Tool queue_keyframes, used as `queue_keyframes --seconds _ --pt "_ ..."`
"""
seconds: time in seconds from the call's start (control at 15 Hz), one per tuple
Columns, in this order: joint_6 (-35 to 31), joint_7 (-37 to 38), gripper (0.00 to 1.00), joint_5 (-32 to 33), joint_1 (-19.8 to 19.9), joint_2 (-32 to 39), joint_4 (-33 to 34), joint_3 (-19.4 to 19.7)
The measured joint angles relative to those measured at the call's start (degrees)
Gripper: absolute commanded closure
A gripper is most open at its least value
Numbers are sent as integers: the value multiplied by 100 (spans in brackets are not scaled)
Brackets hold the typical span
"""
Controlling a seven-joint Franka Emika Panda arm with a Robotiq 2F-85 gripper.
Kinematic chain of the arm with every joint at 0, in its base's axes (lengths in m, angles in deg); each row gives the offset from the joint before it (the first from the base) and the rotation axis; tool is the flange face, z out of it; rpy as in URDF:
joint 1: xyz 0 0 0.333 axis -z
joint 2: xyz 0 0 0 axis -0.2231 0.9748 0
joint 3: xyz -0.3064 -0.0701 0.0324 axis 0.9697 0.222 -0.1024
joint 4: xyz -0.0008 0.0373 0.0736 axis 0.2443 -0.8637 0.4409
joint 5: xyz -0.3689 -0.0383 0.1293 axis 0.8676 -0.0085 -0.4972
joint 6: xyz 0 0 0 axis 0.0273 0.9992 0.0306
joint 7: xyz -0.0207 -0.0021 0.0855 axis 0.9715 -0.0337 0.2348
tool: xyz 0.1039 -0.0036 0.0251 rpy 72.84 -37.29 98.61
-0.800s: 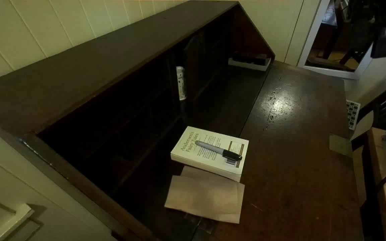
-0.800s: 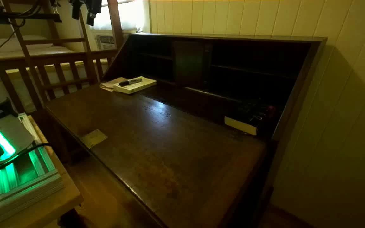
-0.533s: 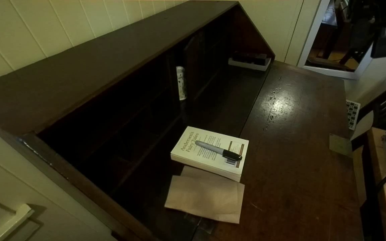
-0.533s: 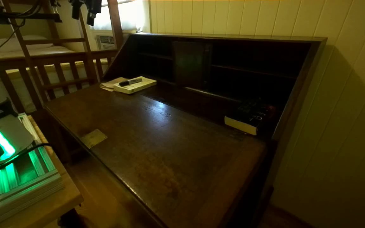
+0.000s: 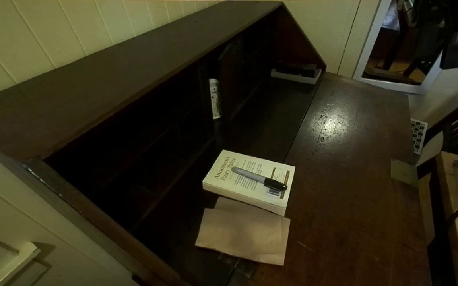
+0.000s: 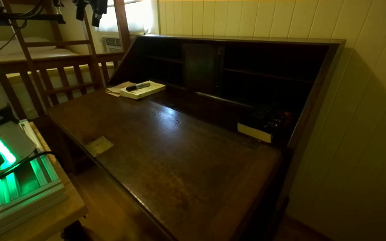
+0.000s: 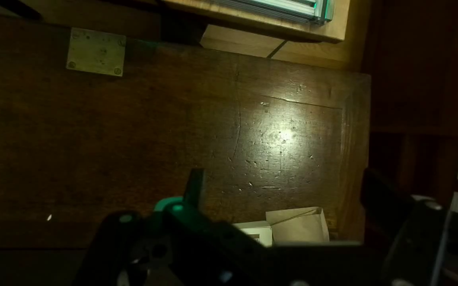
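Observation:
My gripper (image 7: 284,184) stands open above the desk, its dark fingers wide apart with nothing between them. It also shows at the top of an exterior view as a black gripper (image 6: 88,19), well clear of the desktop. A pale paperback, the Andersen's Fairy Tales book (image 5: 249,159), lies flat on the brown desk (image 5: 356,214). A grey marker with a black cap (image 5: 259,178) rests across its cover. Folded brown paper (image 5: 243,234) lies against the book's side. In the wrist view the gripper body hides most of the book (image 7: 262,234) and part of the brown paper (image 7: 298,224).
A thick black book (image 6: 263,125) lies at the far end of the desk's cubby. A white patterned can (image 5: 214,99) stands by the open cubby door (image 5: 229,79). The raised hutch top (image 5: 133,67) overhangs the back. A wooden ladder (image 6: 90,43) stands behind the gripper.

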Motion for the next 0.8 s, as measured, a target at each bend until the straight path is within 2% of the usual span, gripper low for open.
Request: queue_keyframes --seconds 0.13,0.33,0.6,0.8 --pt "-85 46 0 0 40 3 0 -21" --pt "-791 289 0 -34 180 102 1 -22" --pt "-2024 529 0 -273 276 454 6 -17" --pt "-3241 1026 0 -240 307 831 -6 -160"
